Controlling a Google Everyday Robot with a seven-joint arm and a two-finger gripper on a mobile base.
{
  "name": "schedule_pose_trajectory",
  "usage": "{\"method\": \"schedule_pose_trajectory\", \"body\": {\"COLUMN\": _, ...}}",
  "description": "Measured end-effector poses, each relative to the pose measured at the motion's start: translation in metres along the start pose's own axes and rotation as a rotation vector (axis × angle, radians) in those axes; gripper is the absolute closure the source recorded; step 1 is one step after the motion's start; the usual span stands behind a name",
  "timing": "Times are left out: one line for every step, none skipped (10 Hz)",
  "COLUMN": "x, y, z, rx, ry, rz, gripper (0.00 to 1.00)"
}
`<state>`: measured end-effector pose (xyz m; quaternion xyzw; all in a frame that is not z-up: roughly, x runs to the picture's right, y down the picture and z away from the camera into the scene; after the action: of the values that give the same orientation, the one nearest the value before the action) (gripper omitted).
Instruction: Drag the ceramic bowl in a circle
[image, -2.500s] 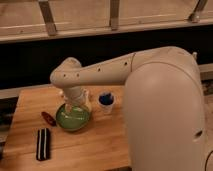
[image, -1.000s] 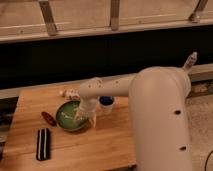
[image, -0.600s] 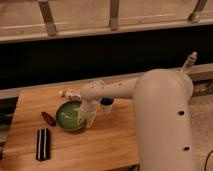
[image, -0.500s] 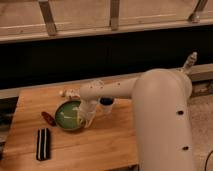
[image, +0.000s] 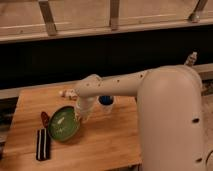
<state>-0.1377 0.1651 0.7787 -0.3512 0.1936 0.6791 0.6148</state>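
Note:
The ceramic bowl (image: 61, 124) is green and shallow with a paler inside. It sits on the wooden table (image: 100, 145) at the left-middle, and its right side looks slightly raised. My gripper (image: 81, 116) reaches down from the white arm (image: 120, 85) onto the bowl's right rim and is shut on it. The rim under the gripper is hidden.
A small white cup with a blue top (image: 105, 103) stands just right of the gripper. A red item (image: 45, 118) lies at the bowl's left. A black ribbed object (image: 43, 144) lies at the front left. A small pale object (image: 67, 93) lies behind the bowl. My white body (image: 172, 125) fills the right.
The bowl and my gripper have moved together a little to the left and toward the table's front. The cup and the other items have stayed in place, except the red item, which has turned and shifted slightly.

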Motion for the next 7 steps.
{"method": "schedule_pose_trajectory", "body": {"x": 0.002, "y": 0.001, "z": -0.017, "rx": 0.030, "ry": -0.025, "rz": -0.015, "gripper": 1.00}}
{"method": "schedule_pose_trajectory", "body": {"x": 0.002, "y": -0.002, "z": -0.027, "rx": 0.051, "ry": -0.031, "rz": -0.022, "gripper": 1.00}}
{"method": "schedule_pose_trajectory", "body": {"x": 0.000, "y": -0.009, "z": -0.035, "rx": 0.083, "ry": -0.030, "rz": -0.018, "gripper": 1.00}}
{"method": "schedule_pose_trajectory", "body": {"x": -0.001, "y": -0.017, "z": -0.038, "rx": 0.116, "ry": -0.021, "rz": -0.013, "gripper": 1.00}}
{"method": "schedule_pose_trajectory", "body": {"x": -0.003, "y": -0.026, "z": -0.034, "rx": 0.145, "ry": -0.006, "rz": -0.002, "gripper": 1.00}}
{"method": "schedule_pose_trajectory", "body": {"x": -0.005, "y": -0.039, "z": -0.029, "rx": 0.172, "ry": 0.013, "rz": 0.018, "gripper": 1.00}}
{"method": "schedule_pose_trajectory", "body": {"x": -0.007, "y": -0.059, "z": -0.018, "rx": 0.203, "ry": 0.039, "rz": 0.047, "gripper": 1.00}}
